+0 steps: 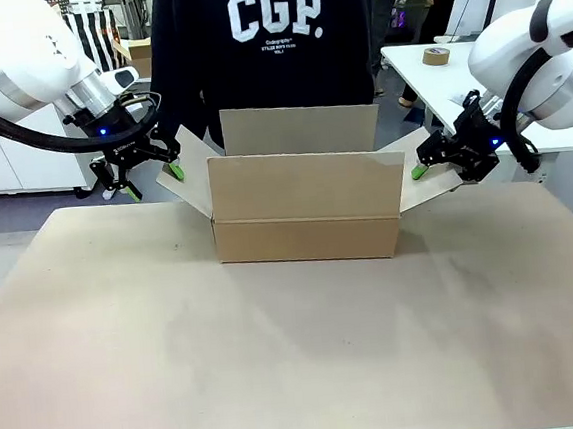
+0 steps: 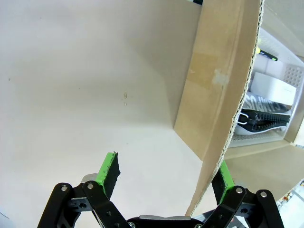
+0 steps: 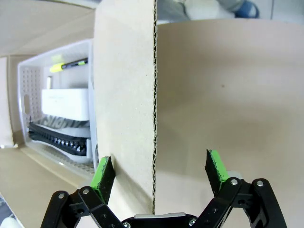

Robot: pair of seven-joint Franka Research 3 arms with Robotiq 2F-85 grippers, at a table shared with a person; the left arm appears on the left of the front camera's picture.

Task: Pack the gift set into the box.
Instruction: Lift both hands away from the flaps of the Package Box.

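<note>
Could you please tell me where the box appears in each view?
Front view: the box stands open at mid-table.
Left wrist view: the box runs down the right half.
Right wrist view: the box spans left and centre.
Shared landmark: the white tray past its corrugated edge, in both wrist views.

From the front, the near wall of the box [image 1: 306, 208] hides its inside, and the picture's top edge cuts off the person [image 1: 262, 46] at the shoulders. In the right wrist view a side flap [image 3: 126, 95] covers part of the white basket [image 3: 28, 80] (the lettering on the black pouch [image 3: 54, 135] inside cannot be read).
</note>
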